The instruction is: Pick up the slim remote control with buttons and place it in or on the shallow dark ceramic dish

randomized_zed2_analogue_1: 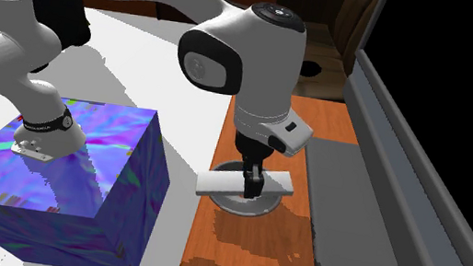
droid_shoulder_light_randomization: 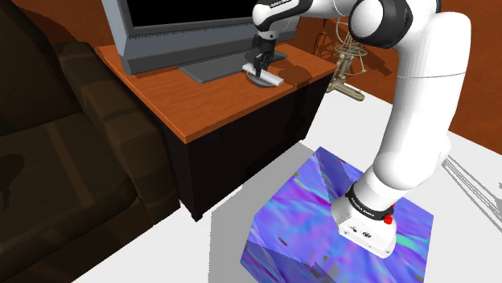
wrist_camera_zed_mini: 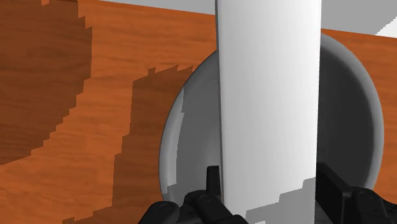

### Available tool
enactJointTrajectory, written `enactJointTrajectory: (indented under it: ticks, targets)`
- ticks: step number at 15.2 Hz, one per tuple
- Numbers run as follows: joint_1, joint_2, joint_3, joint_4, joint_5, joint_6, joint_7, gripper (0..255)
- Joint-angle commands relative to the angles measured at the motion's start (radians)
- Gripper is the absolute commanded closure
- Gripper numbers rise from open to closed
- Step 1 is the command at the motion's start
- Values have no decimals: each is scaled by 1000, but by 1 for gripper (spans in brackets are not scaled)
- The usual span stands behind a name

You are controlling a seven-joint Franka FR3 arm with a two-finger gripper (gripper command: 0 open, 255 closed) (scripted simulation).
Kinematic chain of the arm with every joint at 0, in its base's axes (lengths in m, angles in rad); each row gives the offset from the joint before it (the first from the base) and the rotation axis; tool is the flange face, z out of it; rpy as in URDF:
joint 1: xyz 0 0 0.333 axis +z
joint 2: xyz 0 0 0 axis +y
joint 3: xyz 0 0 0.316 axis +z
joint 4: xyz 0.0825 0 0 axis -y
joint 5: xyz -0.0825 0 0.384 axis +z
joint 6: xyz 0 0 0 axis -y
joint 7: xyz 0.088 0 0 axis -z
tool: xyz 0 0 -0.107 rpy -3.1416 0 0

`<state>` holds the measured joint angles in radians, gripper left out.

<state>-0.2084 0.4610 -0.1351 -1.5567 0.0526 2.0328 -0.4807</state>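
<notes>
One white remote (droid_shoulder_light_randomization: 272, 79) is seen clamped between the jaws of the black gripper (droid_shoulder_light_randomization: 259, 69) in the shoulder view. A grey dish (droid_shoulder_light_randomization: 252, 74) is set directly under the jaws on a wood-topped table (droid_shoulder_light_randomization: 217, 108), and a television (droid_shoulder_light_randomization: 185, 32) is stood just beyond them. In the second exterior view, the remote is held level and crosswise, with both ends jutting out past the jaws and the dish placed right below them. Whether remote and dish touch cannot be told. In the wrist view, the remote is gripped at its long edges by the two fingers (wrist_camera_zed_mini: 213, 184), and the dish rim is shown curving out to either side of the jaws, beneath the remote.
</notes>
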Motion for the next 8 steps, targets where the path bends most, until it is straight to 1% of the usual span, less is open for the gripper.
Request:
enactJointTrajectory:
  ticks: [1,3,4,8]
  targets:
    - [0,1,1,-2,0,0,0,255]
    - [0,1,1,-2,0,0,0,255]
    - [1,0,1,-4,0,1,0,0]
    - [1,0,1,-5,0,2,0,0]
